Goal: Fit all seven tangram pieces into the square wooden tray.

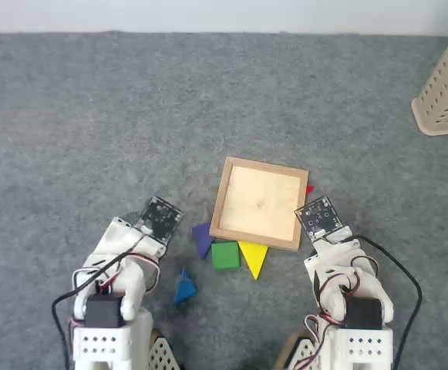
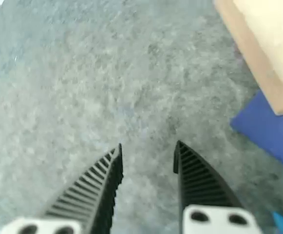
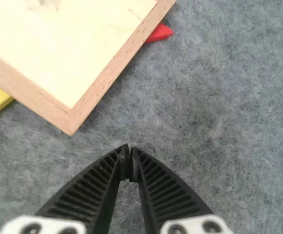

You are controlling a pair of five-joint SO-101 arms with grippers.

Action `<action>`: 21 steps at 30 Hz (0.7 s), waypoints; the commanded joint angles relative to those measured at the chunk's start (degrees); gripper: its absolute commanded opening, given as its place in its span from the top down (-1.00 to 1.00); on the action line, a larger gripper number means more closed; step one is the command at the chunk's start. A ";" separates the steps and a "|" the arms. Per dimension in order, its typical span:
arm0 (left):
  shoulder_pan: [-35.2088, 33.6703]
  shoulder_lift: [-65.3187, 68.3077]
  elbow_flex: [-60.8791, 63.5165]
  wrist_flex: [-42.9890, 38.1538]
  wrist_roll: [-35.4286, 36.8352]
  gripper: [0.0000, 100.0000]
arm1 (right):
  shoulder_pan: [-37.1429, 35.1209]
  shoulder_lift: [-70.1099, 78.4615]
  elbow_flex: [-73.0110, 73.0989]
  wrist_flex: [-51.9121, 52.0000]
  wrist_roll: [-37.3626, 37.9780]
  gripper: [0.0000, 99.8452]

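Progress nil: the tray [image 1: 218,202], at frame centre, holds no piece. At lower left, the left end effector [image 2: 149,146] stands parted and empty over bare bench [image 1: 92,116]. The blue triangle [image 1: 183,287] lies near it. The purple piece [image 1: 202,239], green square [image 1: 225,255] and yellow triangle [image 1: 254,258] sit along the tray's lower edge. The red piece [image 1: 309,188] peeks out at its right edge. At lower right, the right end effector [image 3: 130,150] is pinched together and empty, just beside the tray's corner.
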 commanded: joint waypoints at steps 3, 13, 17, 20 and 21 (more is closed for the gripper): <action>0.44 -1.05 -0.66 -1.58 -4.75 0.67 | -0.31 -0.48 1.05 0.75 1.05 0.99; -1.67 1.93 -14.46 -0.26 6.42 0.67 | -0.22 -0.48 1.05 0.75 1.05 0.99; -1.23 15.12 -26.24 -0.53 7.30 0.67 | -0.31 -0.48 1.05 0.75 1.05 0.99; 0.79 31.12 -35.56 -0.44 10.02 0.67 | -0.31 -0.48 1.05 0.75 1.05 0.99; 2.55 36.92 -38.64 -0.26 10.90 0.67 | -0.31 -0.48 1.05 0.75 1.05 0.99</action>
